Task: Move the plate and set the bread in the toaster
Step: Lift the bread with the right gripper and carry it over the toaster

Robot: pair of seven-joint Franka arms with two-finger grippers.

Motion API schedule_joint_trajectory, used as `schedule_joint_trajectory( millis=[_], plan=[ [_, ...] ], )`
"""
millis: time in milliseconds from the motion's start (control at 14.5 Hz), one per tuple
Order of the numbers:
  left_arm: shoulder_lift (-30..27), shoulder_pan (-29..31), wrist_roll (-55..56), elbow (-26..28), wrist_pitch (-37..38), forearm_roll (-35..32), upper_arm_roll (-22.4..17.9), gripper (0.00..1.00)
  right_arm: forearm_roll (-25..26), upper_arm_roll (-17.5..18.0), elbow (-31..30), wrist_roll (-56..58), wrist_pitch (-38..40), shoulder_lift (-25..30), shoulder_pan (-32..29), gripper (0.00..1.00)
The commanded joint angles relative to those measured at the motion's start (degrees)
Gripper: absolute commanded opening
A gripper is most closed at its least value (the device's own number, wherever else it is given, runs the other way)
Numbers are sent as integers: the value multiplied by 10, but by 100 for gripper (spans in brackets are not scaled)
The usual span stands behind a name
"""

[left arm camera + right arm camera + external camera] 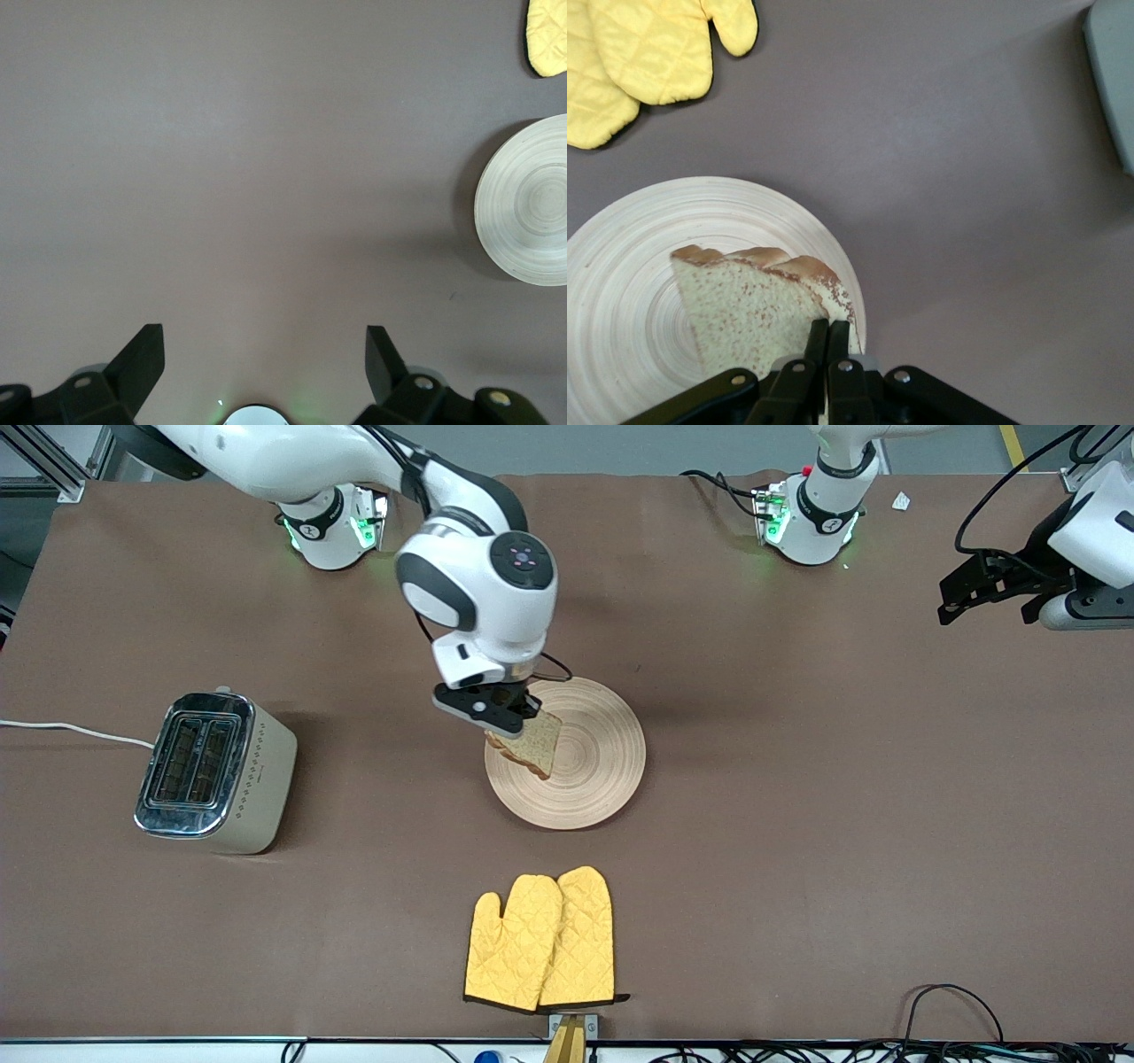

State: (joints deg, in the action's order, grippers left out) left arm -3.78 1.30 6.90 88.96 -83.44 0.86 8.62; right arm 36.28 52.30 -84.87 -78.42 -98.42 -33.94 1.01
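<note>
Pinching one edge of the bread (pixel 530 746), the right claw (pixel 505 707) hangs over the plate (pixel 594 779), at the plate's edge toward the right arm's end of the tabletop (pixel 797 824); its fingers (pixel 818 341) are pressed together on the slice near the crust. In the right wrist view the slice hangs tilted from the claw above the ringed wood of the plate, and whether its low corner touches the plate cannot be told. The plate sits near the middle of the tabletop. The toaster (pixel 217 772) stands well apart from it toward the right arm's end, its chrome top with two slots facing up and a white cord (pixel 75 731) running off to the tabletop's edge. A pair of yellow oven mitts (pixel 542 941) lies flat, nearer to the front camera than the plate. The left claw (pixel 992 593) waits in the air over the left arm's end of the tabletop, its fingers (pixel 142 354) spread wide with nothing between them, bare brown surface below
</note>
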Motion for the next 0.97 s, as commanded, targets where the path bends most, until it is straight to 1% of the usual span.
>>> schedule_joint_trajectory(
  millis=[0, 138, 207, 345, 415, 553, 760, 898],
  plan=[
    [0, -3, 6, 0, -8, -9, 0, 100, -63, -26, -18, 105, 9, 82, -55, 0],
    [-1, -3, 6, 0, -8, -8, 0, 100, -88, -91, -18, 203, 24, 112, -55, 0],
    [-1, -3, 6, 0, -8, -8, 0, 100, -88, -124, -18, 241, 24, 119, -53, 0],
    [-1, -3, 6, 0, -7, -8, 0, 100, -89, -169, -19, 328, 31, 138, -54, 0],
    [-1, -2, 6, 0, -7, -7, 0, 100, -89, -203, -21, 369, 38, 152, -52, 0],
    [-3, -2, 5, 0, -6, -7, 0, 100, -88, -255, -21, 466, 66, 175, -50, 0],
    [-4, 0, 5, 1, -2, -7, -1, 100, -78, -307, -18, 526, 127, 186, -44, 0],
    [-4, 0, 5, 1, -2, -7, -1, 100, -66, -323, -19, 528, 153, 185, -44, 0]
  ],
)
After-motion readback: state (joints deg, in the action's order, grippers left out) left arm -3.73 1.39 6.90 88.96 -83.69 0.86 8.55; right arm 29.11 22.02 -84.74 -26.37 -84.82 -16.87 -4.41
